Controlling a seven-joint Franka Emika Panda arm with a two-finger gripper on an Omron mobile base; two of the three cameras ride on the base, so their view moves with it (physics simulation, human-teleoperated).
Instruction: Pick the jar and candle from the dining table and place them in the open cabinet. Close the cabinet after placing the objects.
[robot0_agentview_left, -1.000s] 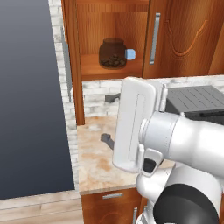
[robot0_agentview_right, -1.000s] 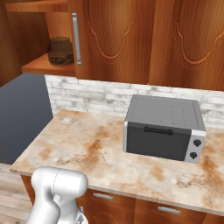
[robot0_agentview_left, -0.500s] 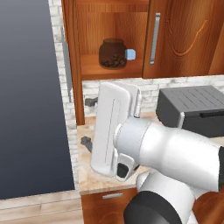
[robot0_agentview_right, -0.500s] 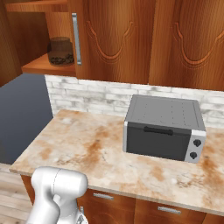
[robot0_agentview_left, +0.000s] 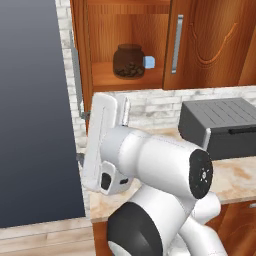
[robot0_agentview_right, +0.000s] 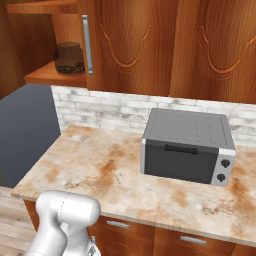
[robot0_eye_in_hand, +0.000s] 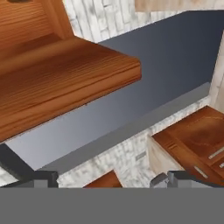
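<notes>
Swinging further left since the earlier frame, the arm carries its gripper (robot0_eye_in_hand: 107, 180) released and empty, while the jar (robot0_agentview_left: 129, 61), rigid, slippery, breakable glass best grasped around its body, stands on the cabinet (robot0_agentview_left: 127, 80) shelf.

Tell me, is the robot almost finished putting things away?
Yes. The jar already sits on the shelf of the cabinet. The tool is open and holds nothing. The candle stands beside the jar, and the cabinet is open, so closing it comes last.
</notes>
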